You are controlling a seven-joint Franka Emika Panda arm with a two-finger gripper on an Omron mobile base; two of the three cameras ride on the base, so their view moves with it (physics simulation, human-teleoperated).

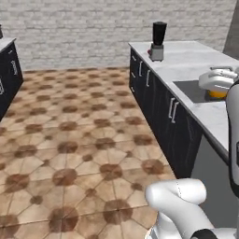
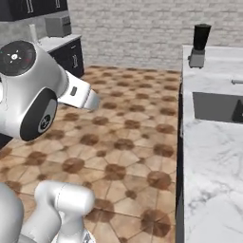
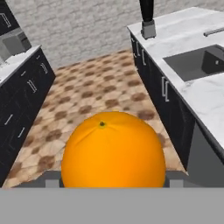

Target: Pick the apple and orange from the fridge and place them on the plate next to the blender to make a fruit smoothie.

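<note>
Left base view: the pincer (image 1: 219, 84) hangs at the right edge over the marble desk (image 1: 186, 58), beside the dark sink (image 1: 193, 89), with the orange (image 1: 217, 93) showing under the white hand. The blender (image 1: 158, 41) stands at the far end of the desk, and a small red shape at its base may be the apple (image 1: 150, 51), though it is too small to confirm. No plate can be made out.

Right base view: the blender (image 2: 199, 45) stands far along the desk (image 2: 211, 156), past the sink (image 2: 216, 107). The arm's joint blocks the left side.

Hand view: the orange (image 3: 113, 151) sits close against the camera, and the pincer is pinching it on both sides, the tips barely showing. The blender (image 3: 147, 18) lies ahead, its top cut off.

Judgement: the carry of the orange is in hand. The next move calls for travel along the desk towards the blender and a release onto the plate, once found.
</note>
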